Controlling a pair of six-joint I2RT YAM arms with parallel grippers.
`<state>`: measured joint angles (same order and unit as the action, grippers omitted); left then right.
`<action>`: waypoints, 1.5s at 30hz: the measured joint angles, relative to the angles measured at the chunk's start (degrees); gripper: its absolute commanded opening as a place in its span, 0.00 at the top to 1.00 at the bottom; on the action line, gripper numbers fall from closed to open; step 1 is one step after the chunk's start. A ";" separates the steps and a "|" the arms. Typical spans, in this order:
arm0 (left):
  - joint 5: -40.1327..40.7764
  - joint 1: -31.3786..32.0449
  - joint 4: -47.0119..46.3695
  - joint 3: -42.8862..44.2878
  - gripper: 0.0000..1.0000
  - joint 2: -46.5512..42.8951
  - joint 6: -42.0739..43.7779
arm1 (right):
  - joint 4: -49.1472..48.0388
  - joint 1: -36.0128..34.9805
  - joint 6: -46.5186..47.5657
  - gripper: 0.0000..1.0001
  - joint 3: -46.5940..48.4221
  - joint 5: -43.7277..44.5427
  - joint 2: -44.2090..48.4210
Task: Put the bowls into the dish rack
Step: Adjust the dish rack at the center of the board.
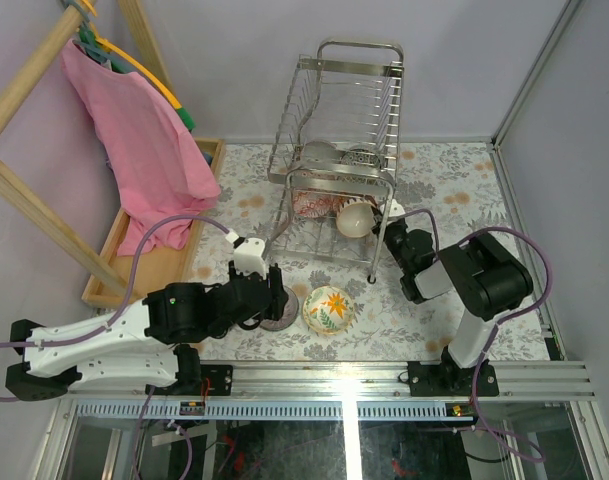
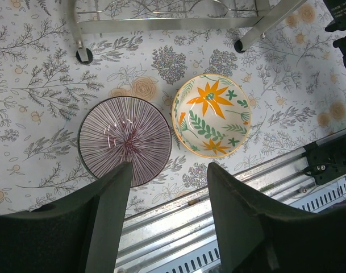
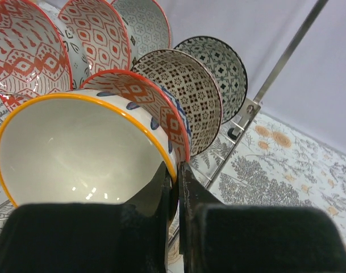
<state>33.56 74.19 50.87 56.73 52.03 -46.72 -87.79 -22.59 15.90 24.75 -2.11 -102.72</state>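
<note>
At the dish rack point(image 1: 329, 105) lower tier, right gripper point(image 3: 176, 170) pinches the rim of a cream bowl point(image 3: 76, 153) (orange-edged), beside slotted bowls point(image 3: 184, 99). Left gripper point(image 2: 167, 187) hangs half-open above a striped bowl point(image 2: 125, 139) and a flowered bowl point(image 2: 212, 115) on the table point(image 2: 36, 85).

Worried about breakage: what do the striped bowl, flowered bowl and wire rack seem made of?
Round purple-striped bowl: probably glazed ceramic, glossy; highlights glint at its centre. Round yellow-flowered bowl: likely the same; smooth painted sheen. Tall wire dish rack: seemingly chromed metal; thin shiny silver rods.
</note>
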 measured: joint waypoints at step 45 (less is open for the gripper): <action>-1.25 -0.76 -4.37 0.02 0.45 1.40 1.36 | -6.78 -21.84 33.51 0.90 -1.86 14.23 -2.23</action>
<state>32.32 73.43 46.50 56.75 53.43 -45.36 -94.56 -44.42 49.41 22.90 12.12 -104.95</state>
